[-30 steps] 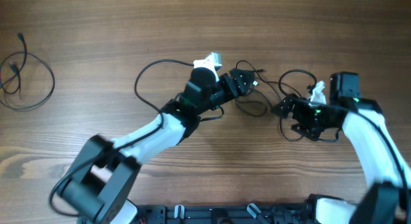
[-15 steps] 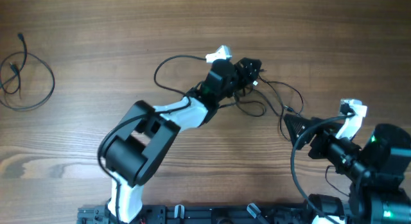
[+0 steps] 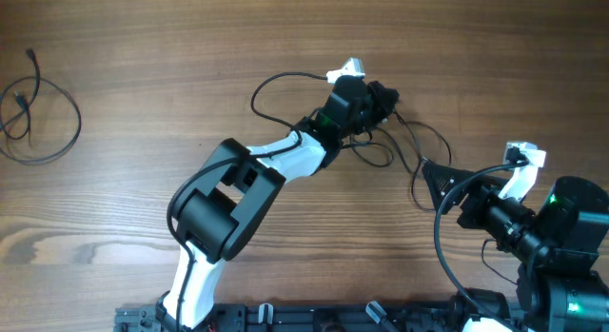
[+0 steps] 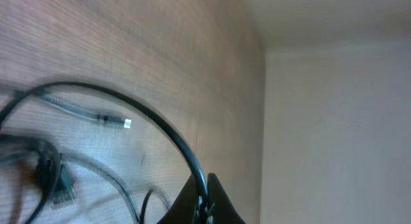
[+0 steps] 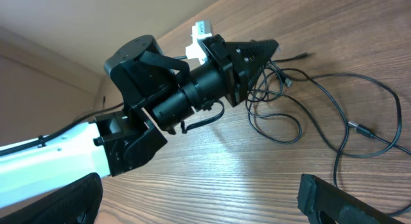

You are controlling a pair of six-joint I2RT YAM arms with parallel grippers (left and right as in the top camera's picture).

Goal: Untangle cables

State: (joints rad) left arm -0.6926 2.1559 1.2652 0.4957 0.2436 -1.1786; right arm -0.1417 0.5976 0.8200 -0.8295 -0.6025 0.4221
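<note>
The cables are thin black wires lying in loose crossing loops right of centre on the wooden table. My left gripper reaches over their far end and is shut on one black strand, which arcs up off the wood into the jaws. A small plug end lies beside that arc. In the right wrist view the left gripper points at the tangled loops. My right gripper stands open near the cables' right end, with nothing between its fingers.
A separate thin black cable lies coiled at the far left edge. A thicker black cord loops out from the left arm. The table's far edge and a pale wall lie just beyond the left gripper.
My left gripper has moved down and to the right and shut on a cable strand. The right arm pulled back to the lower right a second ago and has since hardly moved.
</note>
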